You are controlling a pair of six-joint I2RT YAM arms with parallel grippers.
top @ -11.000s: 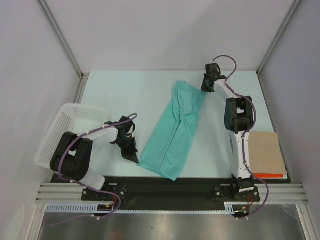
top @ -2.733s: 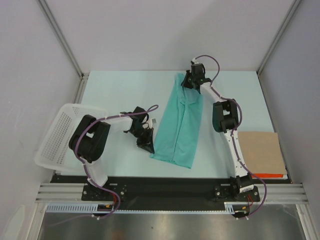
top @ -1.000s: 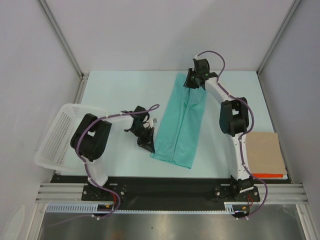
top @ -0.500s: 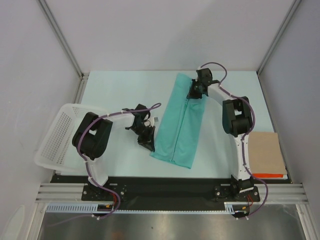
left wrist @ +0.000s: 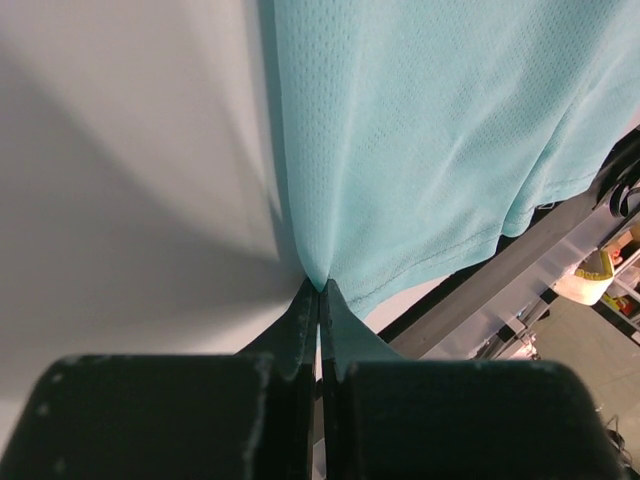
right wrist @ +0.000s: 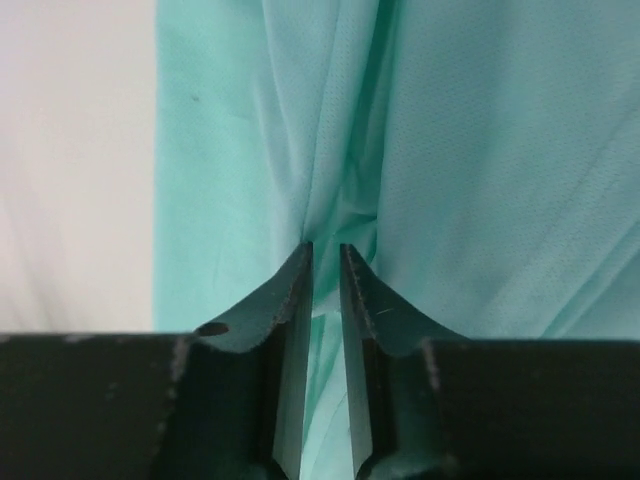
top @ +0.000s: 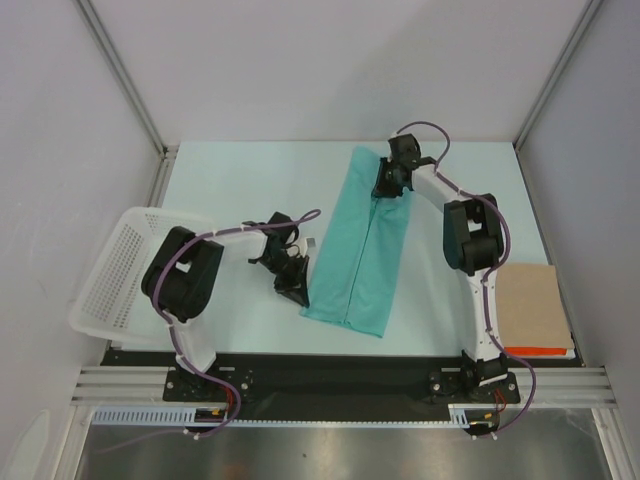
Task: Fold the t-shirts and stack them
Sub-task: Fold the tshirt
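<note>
Since eleven seconds back the t-shirt (top: 358, 255) has swung from a slant to lie nearly straight up the desk (top: 230, 185), and both arms have closed in on it. Over the last half second almost nothing has shifted.

From the top camera, the shirt is a long narrow teal band. It runs from the far middle of the desk down towards the front edge, its near end leaning a little to the left. The left fingers (top: 295, 290) sit at the band's left edge, close to its near end. The right fingers (top: 384, 186) are on its far end. A white mesh basket (top: 115, 270) hangs over the desk's left side, and a brown cardboard sheet (top: 530, 305) lies at the near right corner. Both are well apart from the shirt.

On the left wrist camera, the left fingers (left wrist: 300, 325) are pressed together with no gap, pinching the shirt's edge at their tips. The cloth (left wrist: 420, 130) draws to a point there and spreads away up and to the right, with pale desk (left wrist: 120, 150) on the left.

On the right wrist camera, the right fingers (right wrist: 285, 300) stand a thin slit apart. Gathered folds of the shirt (right wrist: 480, 150) lie at their tips, which are starting to open. A strip of desk (right wrist: 70, 150) shows on the left.
</note>
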